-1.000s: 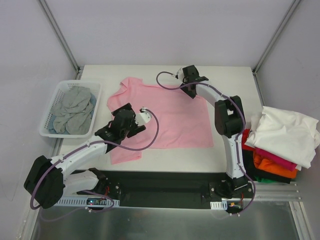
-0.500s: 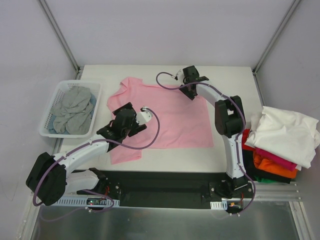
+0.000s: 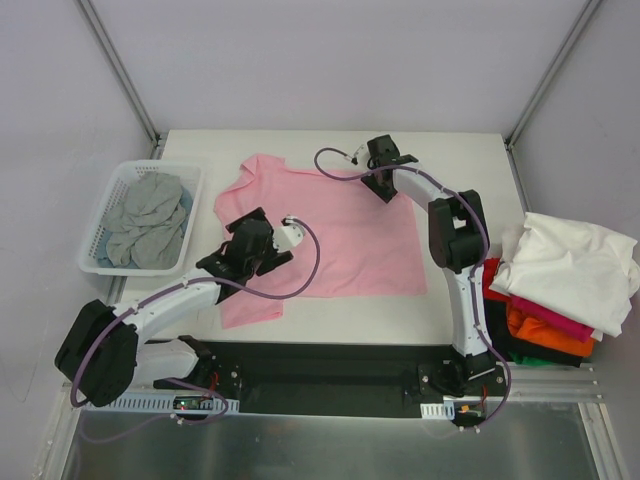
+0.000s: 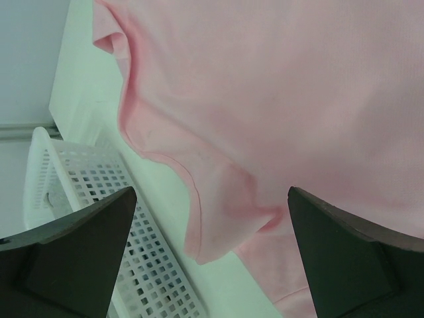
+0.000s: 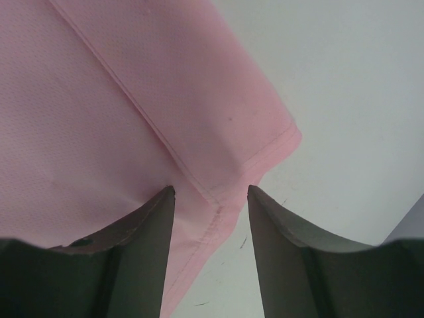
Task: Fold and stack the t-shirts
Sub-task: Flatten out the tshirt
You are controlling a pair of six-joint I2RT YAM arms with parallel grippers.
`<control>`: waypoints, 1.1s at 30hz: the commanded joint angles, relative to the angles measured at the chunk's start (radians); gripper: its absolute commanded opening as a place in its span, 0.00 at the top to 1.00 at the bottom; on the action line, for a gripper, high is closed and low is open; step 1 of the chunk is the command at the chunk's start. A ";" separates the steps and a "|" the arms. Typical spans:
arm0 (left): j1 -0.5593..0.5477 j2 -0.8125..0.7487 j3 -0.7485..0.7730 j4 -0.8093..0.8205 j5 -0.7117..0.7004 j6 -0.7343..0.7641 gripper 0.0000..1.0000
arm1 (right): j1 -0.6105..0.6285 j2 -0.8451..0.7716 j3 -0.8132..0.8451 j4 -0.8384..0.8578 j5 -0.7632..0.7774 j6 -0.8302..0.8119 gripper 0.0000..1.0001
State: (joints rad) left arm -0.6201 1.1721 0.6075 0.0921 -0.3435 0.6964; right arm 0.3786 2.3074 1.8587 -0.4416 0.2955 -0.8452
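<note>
Above pink t-shirt (image 3: 345, 240), right arm (image 3: 455, 232) stretches forward.

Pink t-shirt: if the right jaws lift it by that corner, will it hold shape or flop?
Probably floppy: the pink t-shirt lies flat yet its edge ripples and folds over, so it should drape from whichever point is lifted. It looks thin, so likely light. Pushed, it would probably bunch rather than slide whole.

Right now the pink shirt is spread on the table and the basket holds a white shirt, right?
No: the top view shows the basket holding a grey shirt, not white. The pink shirt is spread on the table.
</note>
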 commanded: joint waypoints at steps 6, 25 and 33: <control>0.011 0.093 -0.087 0.000 -0.068 0.057 0.01 | -0.007 0.006 0.042 -0.028 -0.016 0.003 0.49; 0.006 0.037 -0.137 -0.144 -0.037 0.032 0.01 | -0.007 0.080 0.129 -0.075 -0.026 -0.020 0.73; 0.003 0.061 -0.123 -0.146 -0.026 0.026 0.01 | -0.009 0.084 0.131 -0.068 0.004 -0.051 0.94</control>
State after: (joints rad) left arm -0.6201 1.2179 0.4694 0.0032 -0.3832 0.7372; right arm 0.3763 2.3836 1.9598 -0.4938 0.2836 -0.8768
